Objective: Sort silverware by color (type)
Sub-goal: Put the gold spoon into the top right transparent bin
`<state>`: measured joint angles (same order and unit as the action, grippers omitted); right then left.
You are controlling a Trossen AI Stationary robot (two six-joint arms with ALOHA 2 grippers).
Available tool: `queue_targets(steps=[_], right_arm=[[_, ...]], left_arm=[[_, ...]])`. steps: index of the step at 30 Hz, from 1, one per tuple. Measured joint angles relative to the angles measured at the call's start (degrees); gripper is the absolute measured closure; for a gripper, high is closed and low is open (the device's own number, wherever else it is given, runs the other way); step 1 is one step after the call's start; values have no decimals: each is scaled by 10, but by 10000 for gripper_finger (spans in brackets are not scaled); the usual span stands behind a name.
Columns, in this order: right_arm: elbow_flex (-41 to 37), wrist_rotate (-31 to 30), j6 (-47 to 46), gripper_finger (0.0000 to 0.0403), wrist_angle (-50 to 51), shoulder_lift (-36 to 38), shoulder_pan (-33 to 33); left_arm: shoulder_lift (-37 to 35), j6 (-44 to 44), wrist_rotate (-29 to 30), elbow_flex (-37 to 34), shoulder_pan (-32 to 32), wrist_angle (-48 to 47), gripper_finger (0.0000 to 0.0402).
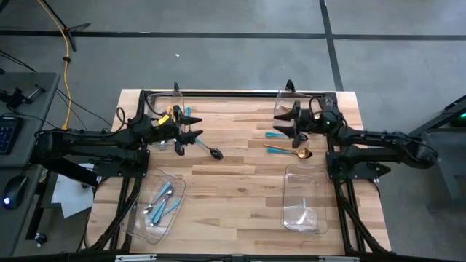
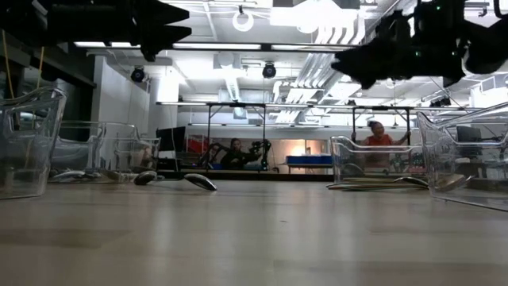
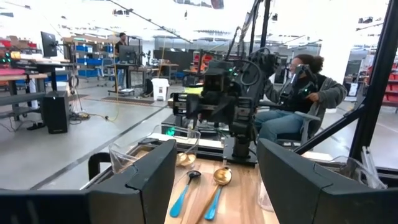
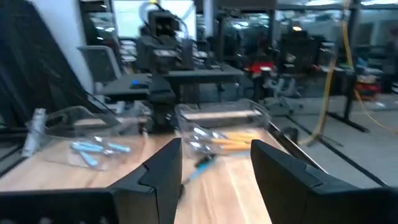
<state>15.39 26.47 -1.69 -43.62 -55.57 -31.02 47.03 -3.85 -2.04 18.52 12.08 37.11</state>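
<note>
Both grippers hover empty over scattered silverware

Left gripper (image 1: 195,137) and right gripper (image 1: 278,125) gape apart; a teal-handled black spoon (image 1: 207,149) lies at the left's 4 o'clock, a gold-handled gold spoon (image 1: 290,152) at the right's 5 o'clock.

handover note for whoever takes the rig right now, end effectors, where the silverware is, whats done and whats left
Left end effector: open, empty, raised over the table's far left.
Right end effector: open, empty, raised over the far right.
Done: several light-blue-handled silver pieces lie in the clear plastic bin at near left; orange-handled pieces lie in the clear far-left bin.
Left: the black spoon with teal handle loose near the left end effector; the gold spoon with gold handle and two blue-handled pieces loose by the right one.
The near-right clear bin looks nearly empty.
</note>
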Motion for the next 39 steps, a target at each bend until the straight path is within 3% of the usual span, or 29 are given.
queue_targets(steps=[10,17,39], right_arm=[[44,-91,7,226,17,-27,89],[44,-120,21,226,22,-52,99],[44,-122,17,226,22,-52,100]], left_arm=[[0,36,0,0,0,-6,190],[0,41,0,0,0,-9,190],[0,41,0,0,0,-13,190]])
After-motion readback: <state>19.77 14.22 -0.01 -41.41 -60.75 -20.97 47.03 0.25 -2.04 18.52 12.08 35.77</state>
